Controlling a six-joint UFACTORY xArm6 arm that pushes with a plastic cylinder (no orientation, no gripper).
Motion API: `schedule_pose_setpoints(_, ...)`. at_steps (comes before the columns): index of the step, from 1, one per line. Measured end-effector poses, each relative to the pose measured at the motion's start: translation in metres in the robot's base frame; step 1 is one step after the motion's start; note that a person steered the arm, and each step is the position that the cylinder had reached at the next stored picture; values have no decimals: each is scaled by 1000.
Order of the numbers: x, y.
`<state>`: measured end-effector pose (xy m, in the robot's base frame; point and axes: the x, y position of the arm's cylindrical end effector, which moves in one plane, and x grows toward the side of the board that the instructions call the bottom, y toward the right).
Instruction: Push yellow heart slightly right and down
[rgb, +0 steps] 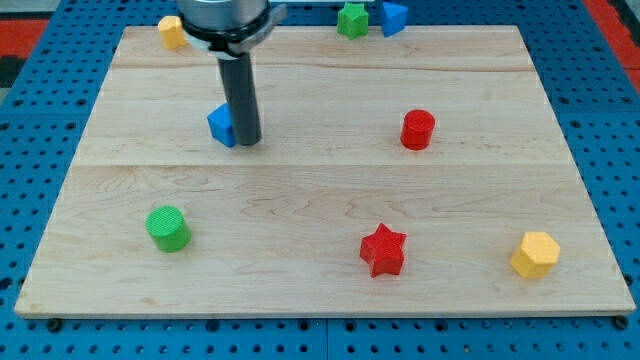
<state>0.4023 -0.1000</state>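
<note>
1. There are no jaws here, so nothing is spread or pinched: my tip (247, 140) rests on the board, touching or just beside a blue block (221, 126) at its nine o'clock.
2. The yellow heart (172, 32) sits at the view's top left edge of the board (300, 200), about eleven o'clock from my tip and well apart from it.
3. To drive the heart toward four or five o'clock, I judge my tip must first get round to the heart's far upper-left side.
4. Other blocks lie clear of that path.
</note>
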Motion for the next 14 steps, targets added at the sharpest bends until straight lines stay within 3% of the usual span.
schedule_pose_setpoints(2, -12, 35)
schedule_pose_setpoints(4, -98, 11)
schedule_pose_setpoints(5, -101, -52)
schedule_pose_setpoints(6, -109, -154)
schedule_pose_setpoints(7, -126, -205)
schedule_pose_setpoints(8, -137, -204)
schedule_pose_setpoints(9, -211, -199)
schedule_pose_setpoints(11, -211, -182)
schedule_pose_setpoints(14, -210, -49)
